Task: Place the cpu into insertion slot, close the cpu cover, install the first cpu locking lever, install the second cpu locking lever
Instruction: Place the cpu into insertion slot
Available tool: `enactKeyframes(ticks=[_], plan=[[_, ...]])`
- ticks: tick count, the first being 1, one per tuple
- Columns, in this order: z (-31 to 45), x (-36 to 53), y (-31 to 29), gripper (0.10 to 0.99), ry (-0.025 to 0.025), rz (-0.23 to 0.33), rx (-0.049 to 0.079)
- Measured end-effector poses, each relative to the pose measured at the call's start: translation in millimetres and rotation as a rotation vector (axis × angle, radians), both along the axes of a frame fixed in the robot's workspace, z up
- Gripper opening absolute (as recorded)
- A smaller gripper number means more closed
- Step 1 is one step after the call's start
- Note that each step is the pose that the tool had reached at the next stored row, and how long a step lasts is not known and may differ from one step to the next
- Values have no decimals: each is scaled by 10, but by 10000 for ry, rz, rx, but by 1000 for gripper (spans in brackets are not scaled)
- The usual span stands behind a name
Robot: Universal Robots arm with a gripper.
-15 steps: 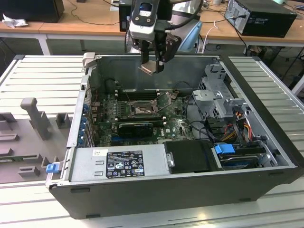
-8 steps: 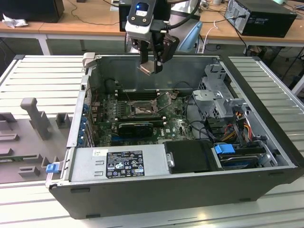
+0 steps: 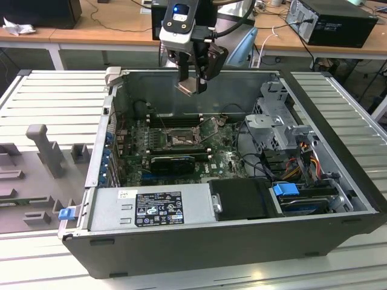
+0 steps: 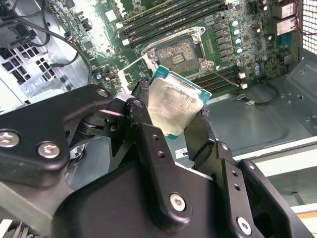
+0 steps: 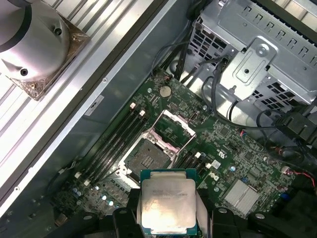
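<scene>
My gripper (image 3: pixel 192 84) hangs over the open computer case, shut on the cpu (image 3: pixel 185 88). Both wrist views show the cpu (image 5: pixel 167 206) (image 4: pixel 173 106) as a flat, pale silver square with a green edge, clamped by its sides between the black fingers (image 4: pixel 144 126). It is in the air, well above the green board. The insertion slot (image 5: pixel 148 157) (image 4: pixel 178 49) (image 3: pixel 180 140) lies bare below, dark with a silvery rim. Beside the slot, the cpu cover (image 5: pixel 174 130) stands swung up on its hinge.
Long black memory slots (image 5: pixel 116 141) run beside the socket. A metal drive cage (image 3: pixel 275 124) with cables fills the exterior view's right. A black expansion card (image 3: pixel 172 162) and the power supply (image 3: pixel 151 208) sit nearer the front. The case walls (image 3: pixel 199 244) ring the board.
</scene>
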State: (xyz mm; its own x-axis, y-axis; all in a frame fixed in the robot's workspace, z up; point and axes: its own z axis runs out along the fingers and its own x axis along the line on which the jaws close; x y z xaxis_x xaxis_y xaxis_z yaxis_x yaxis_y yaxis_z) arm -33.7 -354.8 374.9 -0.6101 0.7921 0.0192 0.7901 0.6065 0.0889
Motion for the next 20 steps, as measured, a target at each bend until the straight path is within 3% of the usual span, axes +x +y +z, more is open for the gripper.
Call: enactKeyframes(ticks=[12, 20], plan=[[-3, 0, 0, 529, -1, -264, -7], [-7, 0, 0, 529, 0, -1304, -15]])
